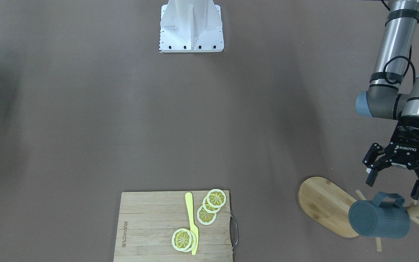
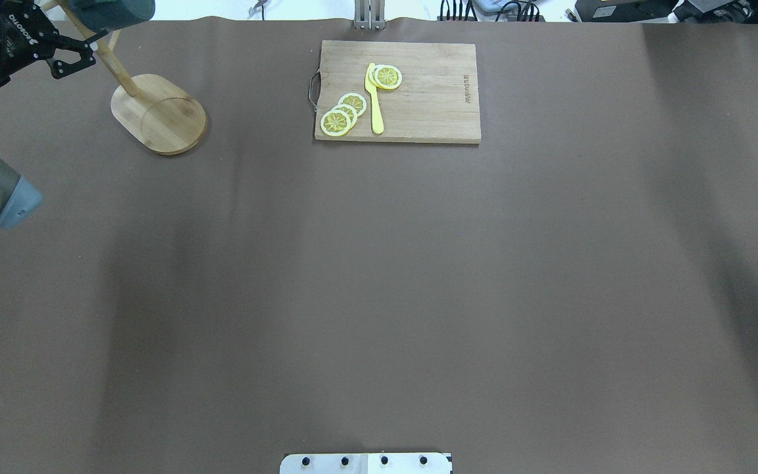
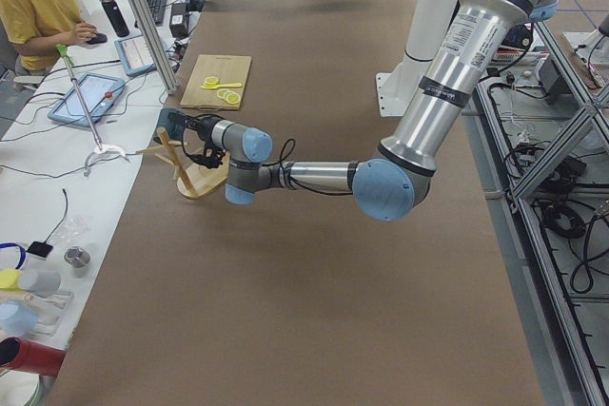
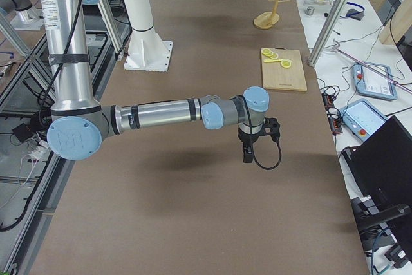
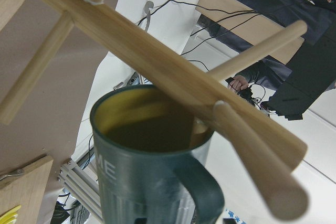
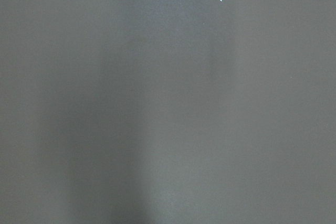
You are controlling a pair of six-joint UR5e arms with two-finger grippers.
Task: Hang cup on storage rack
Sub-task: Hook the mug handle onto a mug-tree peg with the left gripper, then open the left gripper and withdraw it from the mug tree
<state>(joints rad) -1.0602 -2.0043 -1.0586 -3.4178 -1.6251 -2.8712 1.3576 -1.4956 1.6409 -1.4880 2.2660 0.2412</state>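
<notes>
The dark teal cup (image 1: pixel 378 220) hangs with its open mouth over a peg of the bamboo storage rack (image 1: pixel 326 203), tilted with its bottom towards the front camera. In the left wrist view the cup (image 5: pixel 152 177) shows its yellowish inside under the rack's post (image 5: pixel 157 61), with a peg (image 5: pixel 257 166) reaching into the cup. My left gripper (image 1: pixel 395 183) is open just behind the handle, holding nothing. In the overhead view the cup (image 2: pixel 112 10) is at the far left edge above the rack base (image 2: pixel 162 115). My right gripper (image 4: pixel 248 156) hovers low over the table; it is open.
A slatted cutting board (image 2: pixel 399 92) with lemon slices (image 2: pixel 343 115) and a yellow knife (image 2: pixel 374 99) lies at the far middle. The robot's white mount (image 1: pixel 191 27) stands at the near edge. A person (image 3: pixel 33 7) sits at a side table beyond the rack.
</notes>
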